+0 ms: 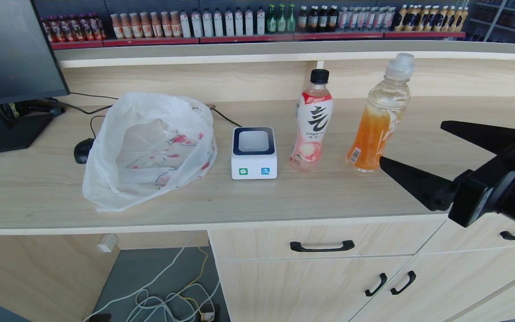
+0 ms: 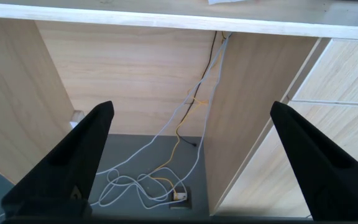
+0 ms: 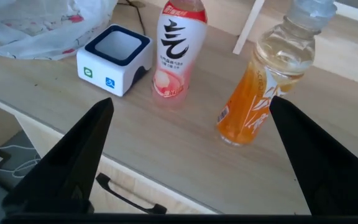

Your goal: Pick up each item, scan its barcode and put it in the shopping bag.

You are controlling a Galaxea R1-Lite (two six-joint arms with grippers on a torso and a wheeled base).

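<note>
A pink peach-drink bottle (image 1: 311,123) (image 3: 176,50) with a black cap and an orange-drink bottle (image 1: 379,117) (image 3: 260,87) with a clear cap stand upright on the wooden counter (image 1: 284,192). To their left sits a white barcode scanner (image 1: 254,152) (image 3: 114,59), and further left an open white shopping bag (image 1: 148,147) (image 3: 42,22). My right gripper (image 1: 449,154) (image 3: 191,168) is open at the counter's front right edge, close to the orange bottle, with nothing between its fingers. My left gripper (image 2: 191,162) is open in front of the counter, at about the height of its top, facing cables on the floor.
A monitor (image 1: 11,49) on its stand and a black mouse (image 1: 83,150) occupy the counter's left end. A raised ledge (image 1: 284,51) runs behind the counter. Drawers with black handles (image 1: 322,246) lie below. Loose cables (image 1: 163,295) (image 2: 166,180) trail on the floor.
</note>
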